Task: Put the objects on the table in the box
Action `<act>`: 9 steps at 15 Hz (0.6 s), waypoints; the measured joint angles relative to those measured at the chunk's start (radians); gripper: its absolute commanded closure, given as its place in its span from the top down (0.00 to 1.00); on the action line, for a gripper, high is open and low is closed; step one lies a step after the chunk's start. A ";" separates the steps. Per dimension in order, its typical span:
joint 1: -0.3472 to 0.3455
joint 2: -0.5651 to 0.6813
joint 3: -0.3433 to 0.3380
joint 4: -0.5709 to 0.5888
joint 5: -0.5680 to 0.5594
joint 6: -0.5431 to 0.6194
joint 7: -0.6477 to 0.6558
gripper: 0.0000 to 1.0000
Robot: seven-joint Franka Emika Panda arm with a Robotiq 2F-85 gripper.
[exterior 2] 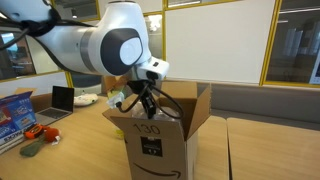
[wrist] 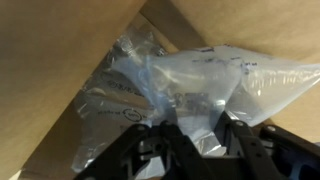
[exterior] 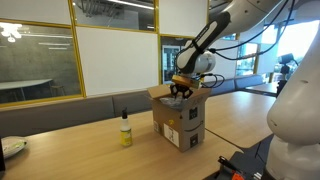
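Wrist view: tool (wrist: 200, 138) inside cardboard box (wrist: 50, 50), clear plastic bag (wrist: 240, 75) between its fingers; clenched or released, cannot tell.

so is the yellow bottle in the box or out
Out. The yellow bottle stands upright on the table, apart from the box, in an exterior view.

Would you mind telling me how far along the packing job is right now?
Done: clear plastic bags lie inside the cardboard box. In hand: the gripper is at the box's opening, another bag between its fingers; gripped or released, I cannot tell. Left: the yellow bottle stands on the table beside the box.
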 measured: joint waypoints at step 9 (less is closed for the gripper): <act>0.000 0.081 -0.038 0.052 0.119 0.000 -0.107 1.00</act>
